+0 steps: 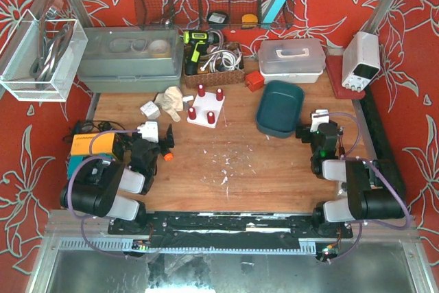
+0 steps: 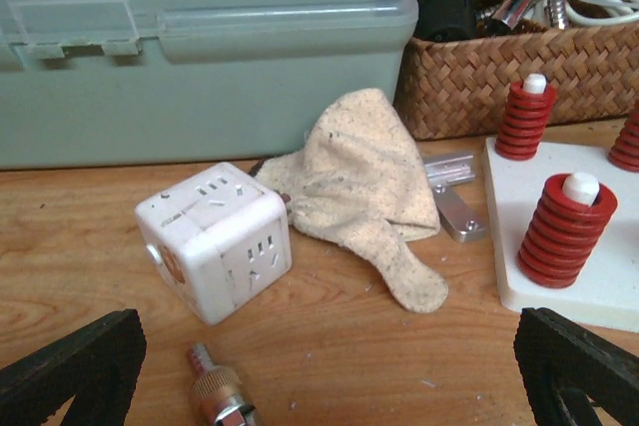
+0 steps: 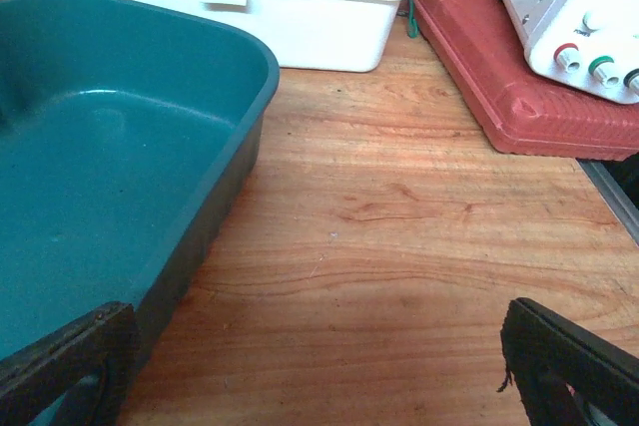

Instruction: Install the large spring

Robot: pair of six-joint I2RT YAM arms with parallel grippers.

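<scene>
Large spring (image 2: 567,229) seems to be the wide red one over a peg on the white base (image 2: 599,296), mid-back of the worktop (image 1: 267,169); whether it is seated is unclear. Left pincer (image 2: 329,361) and right pincer (image 3: 319,366) both gape, released and empty, so the approach looks not yet begun. Next move: reach for the base, which is cut off in the left wrist view

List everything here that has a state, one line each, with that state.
Left end effector: open, empty.
Right end effector: open, empty.
Grey storage box: lid shut.
White box: lid shut.
Teal tub: upright, empty.
Red springs: upright on pegs.
Cloth: crumpled.
</scene>
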